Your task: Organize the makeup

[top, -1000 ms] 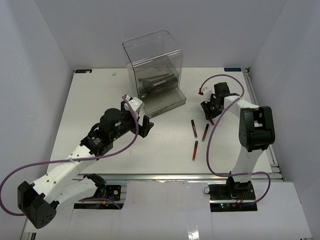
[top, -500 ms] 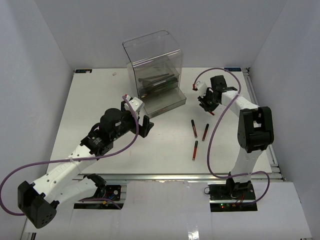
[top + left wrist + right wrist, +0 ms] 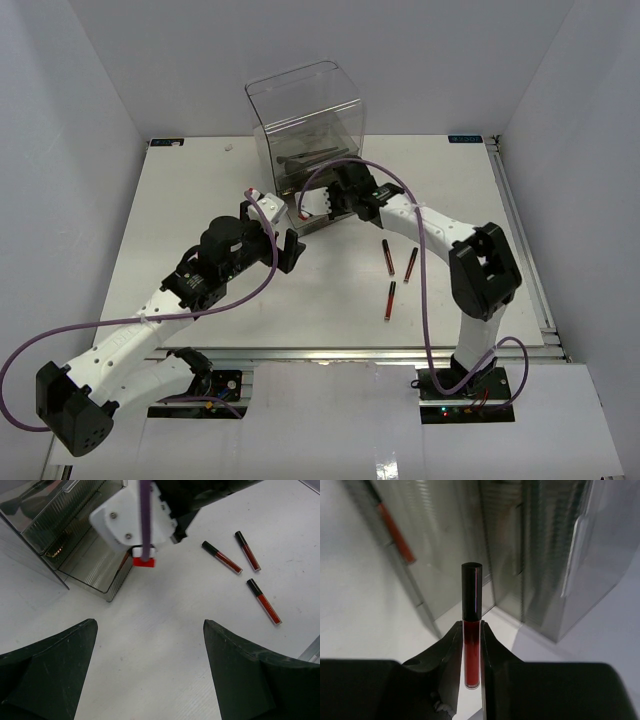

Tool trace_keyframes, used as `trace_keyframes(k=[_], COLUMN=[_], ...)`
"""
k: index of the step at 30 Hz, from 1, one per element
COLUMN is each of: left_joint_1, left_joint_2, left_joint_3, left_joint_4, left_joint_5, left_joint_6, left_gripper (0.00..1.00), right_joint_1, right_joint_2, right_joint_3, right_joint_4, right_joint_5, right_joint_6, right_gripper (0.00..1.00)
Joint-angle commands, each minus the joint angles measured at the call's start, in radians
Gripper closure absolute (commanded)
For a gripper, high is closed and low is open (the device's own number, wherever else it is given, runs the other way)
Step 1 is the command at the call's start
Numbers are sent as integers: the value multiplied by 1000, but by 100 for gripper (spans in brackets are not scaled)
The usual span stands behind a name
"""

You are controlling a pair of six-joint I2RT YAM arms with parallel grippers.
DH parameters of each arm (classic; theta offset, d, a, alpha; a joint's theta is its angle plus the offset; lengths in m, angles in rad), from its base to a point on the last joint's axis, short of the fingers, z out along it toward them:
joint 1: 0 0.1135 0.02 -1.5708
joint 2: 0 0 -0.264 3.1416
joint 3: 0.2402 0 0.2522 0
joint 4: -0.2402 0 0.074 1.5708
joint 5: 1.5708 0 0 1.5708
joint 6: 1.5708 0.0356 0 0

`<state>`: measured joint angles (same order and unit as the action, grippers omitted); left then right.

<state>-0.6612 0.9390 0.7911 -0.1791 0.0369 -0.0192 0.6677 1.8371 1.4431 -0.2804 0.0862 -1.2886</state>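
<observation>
My right gripper (image 3: 335, 198) (image 3: 471, 630) is shut on a slim red tube with a black cap (image 3: 471, 625) and holds it just in front of the clear acrylic drawer box (image 3: 305, 145). Three more red-and-black tubes lie on the table right of centre (image 3: 385, 256), (image 3: 411, 264), (image 3: 389, 300); they also show in the left wrist view (image 3: 221, 557), (image 3: 247, 551), (image 3: 263, 601). Another red tube (image 3: 394, 527) lies in the box's open bottom tray. Black brushes (image 3: 315, 158) lie inside the box. My left gripper (image 3: 282, 240) (image 3: 150, 645) is open and empty above bare table, left of the box's front.
The white table (image 3: 200, 220) is walled in by white panels on three sides. The right arm (image 3: 480, 265) reaches across from the right side. A purple cable (image 3: 330, 170) loops over the box front. The box's open tray (image 3: 92, 562) sticks out towards the left gripper.
My right gripper has swung left from the table's right side to the front of the drawer box, carrying the red tube. The left arm has not moved.
</observation>
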Motion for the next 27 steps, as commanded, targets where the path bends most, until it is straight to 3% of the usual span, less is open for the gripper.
trace_keyframes(k=[1, 5, 11, 16, 19, 23, 27], left_joint_1=[9, 14, 15, 18, 17, 17, 18], left_joint_2=[-14, -20, -20, -20, -27, -27, 55], left_joint_3=[-12, -12, -13, -13, -18, -30, 13], left_joint_4=[12, 13, 13, 15, 30, 74, 103], left_joint_5=[-20, -18, -11, 14, 70, 155, 217], left_joint_6=[10, 12, 12, 10, 6, -49, -203], left_gripper=[2, 2, 2, 2, 2, 2, 2], right_joint_1=[17, 21, 20, 16, -6, -80, -252], right_joint_2=[148, 206, 220, 154, 56, -116, -327], right_joint_3=[135, 194, 203, 144, 88, -3, -160], right_joint_4=[32, 32, 34, 38, 38, 21, -14], right_joint_5=[107, 96, 89, 75, 30, -67, -371], right_joint_6=[-140, -102, -59, 6, 126, 454, 842], right_gripper=[91, 65, 50, 48, 49, 51, 52])
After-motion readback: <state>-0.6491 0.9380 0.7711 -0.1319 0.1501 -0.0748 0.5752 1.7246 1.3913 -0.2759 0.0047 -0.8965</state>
